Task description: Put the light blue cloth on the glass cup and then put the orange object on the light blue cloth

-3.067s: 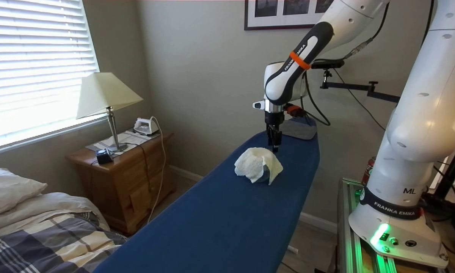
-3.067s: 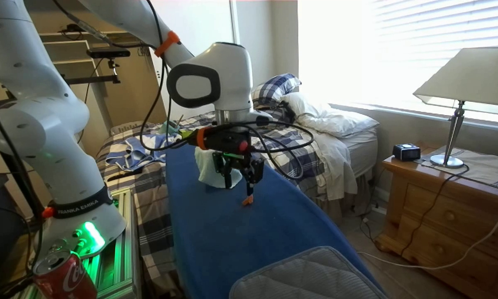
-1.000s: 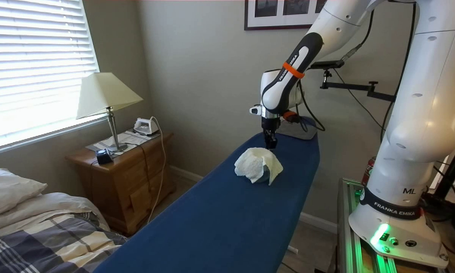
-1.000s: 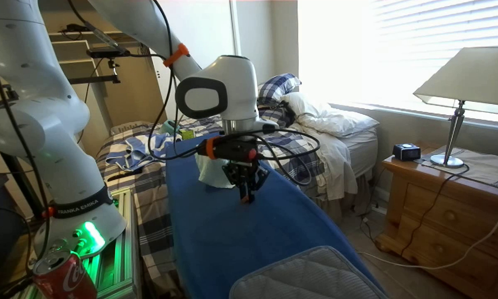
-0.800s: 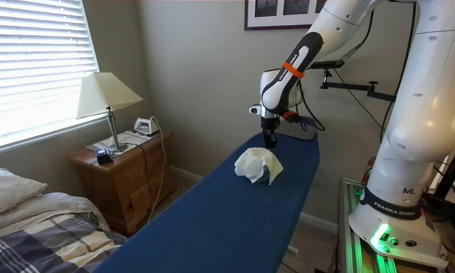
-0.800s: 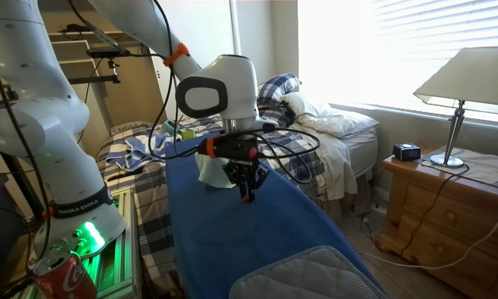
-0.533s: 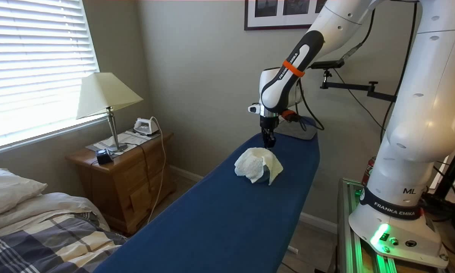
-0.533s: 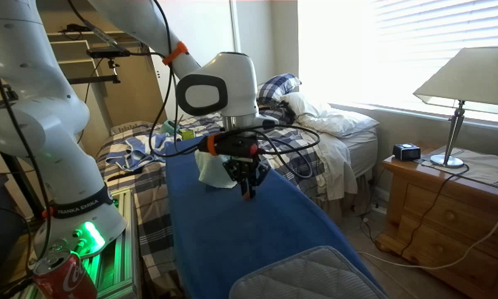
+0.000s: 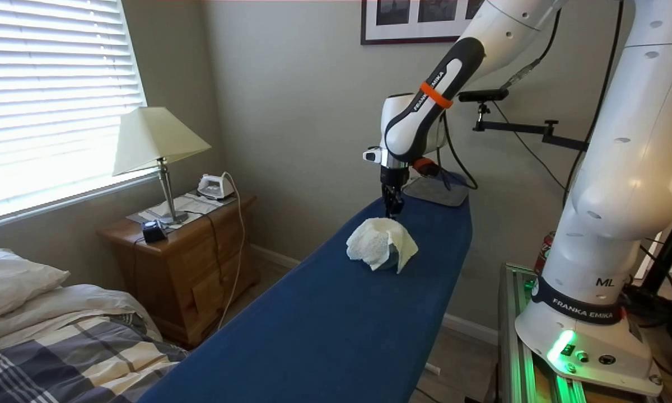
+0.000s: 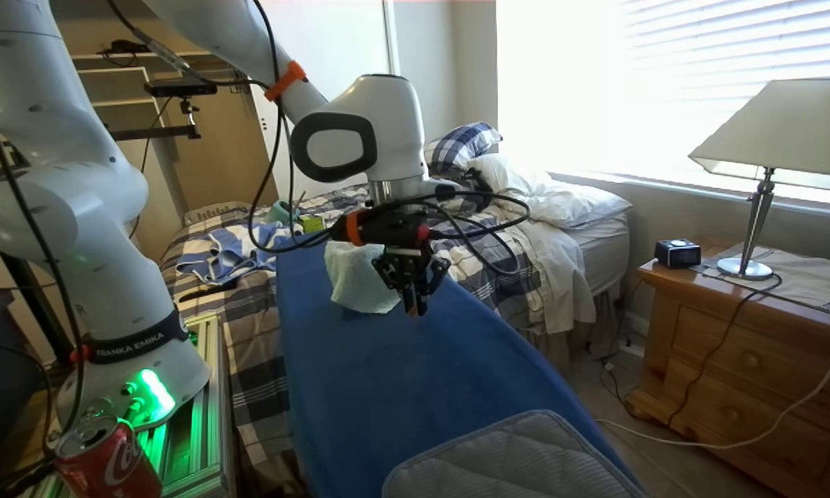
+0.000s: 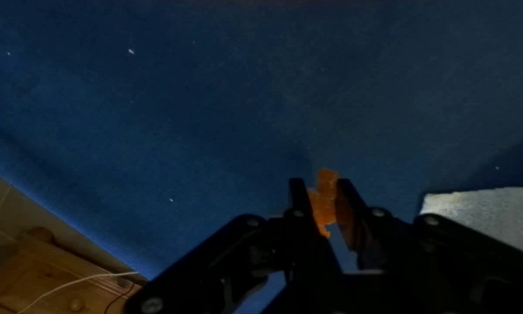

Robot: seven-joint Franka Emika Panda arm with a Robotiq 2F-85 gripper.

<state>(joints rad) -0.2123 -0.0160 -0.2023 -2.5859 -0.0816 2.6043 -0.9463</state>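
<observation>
Window blind (image 9: 50, 101): filled the far left in an exterior view, white and bright with daylight.
Bed (image 9: 78, 347): stood beside the window, with white bedding (image 9: 50, 305) and a dark blue and cream plaid cover (image 9: 89, 369).
Nightstand (image 9: 171, 268): wooden; it carried 1 lamp (image 9: 159, 143), 1 black clock (image 9: 154, 231) and 1 white iron (image 9: 215, 187).
Worktop (image 9: 313, 336): a long ironing board with a blue cover, set between the nightstand and the arm (image 9: 627, 168).
Light blue cloth (image 9: 372, 238): very pale, draped in a dome over the glass cup (image 9: 392, 257) on the worktop, its edges hanging in loose folds.
Glass cup: mostly hidden; a blue-grey patch that looked like its side showed in a gap between 2 folds.
Hand (image 11: 320, 187): pointed down just beside the cloth, its 2 fingers (image 11: 300, 203) drawn together and pinching the orange object (image 11: 326, 198).
Orange object: held between the fingertips, apart from the cloth; small and ragged in outline in the wrist view, partly covered by the fingers.
Grey pad (image 9: 437, 191): quilted, lay at 1 end of the worktop, well apart from the cloth.
Red can (image 10: 111, 456): stood near the arm's base (image 9: 588, 350), with white lettering on its side.
Arm: white, rose at the right and reached over the worktop; a green light (image 9: 561, 344) glowed on its base.
</observation>
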